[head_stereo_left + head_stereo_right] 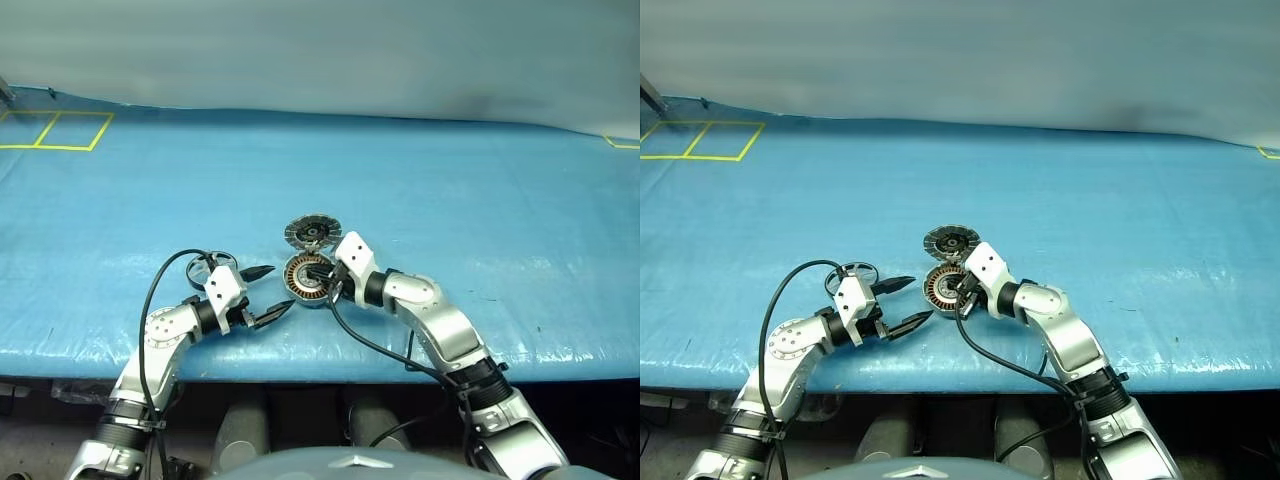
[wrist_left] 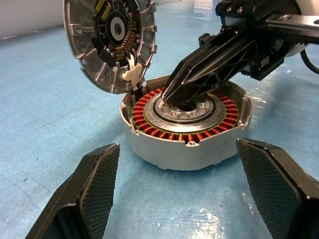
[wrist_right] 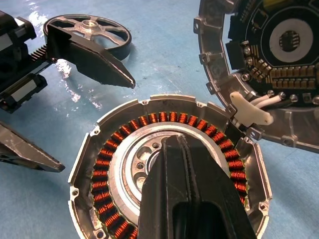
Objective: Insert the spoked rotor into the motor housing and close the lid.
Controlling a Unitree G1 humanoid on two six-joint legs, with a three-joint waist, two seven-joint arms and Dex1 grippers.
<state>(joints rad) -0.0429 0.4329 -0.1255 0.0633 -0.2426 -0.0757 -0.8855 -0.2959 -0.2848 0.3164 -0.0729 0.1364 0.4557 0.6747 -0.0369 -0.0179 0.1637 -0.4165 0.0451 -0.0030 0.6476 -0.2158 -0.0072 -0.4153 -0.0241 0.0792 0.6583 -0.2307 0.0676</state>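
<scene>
Lying near the bench's front edge, the spoked rotor (image 3: 89, 31) waits just behind the robot's wide-open left hand (image 1: 262, 294), beside the motor housing (image 2: 187, 124). The right hand (image 2: 199, 82), fingers pressed shut, rests its tips at the housing's silver hub, holding nothing. The lid (image 2: 109, 40) stands open on its hinge. Light, stiff and thin-spoked, the rotor looks best pinched across its black rim, not its spokes.

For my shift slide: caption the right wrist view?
Shut right gripper over the open motor housing; lid raised, spoked rotor outside.
</scene>
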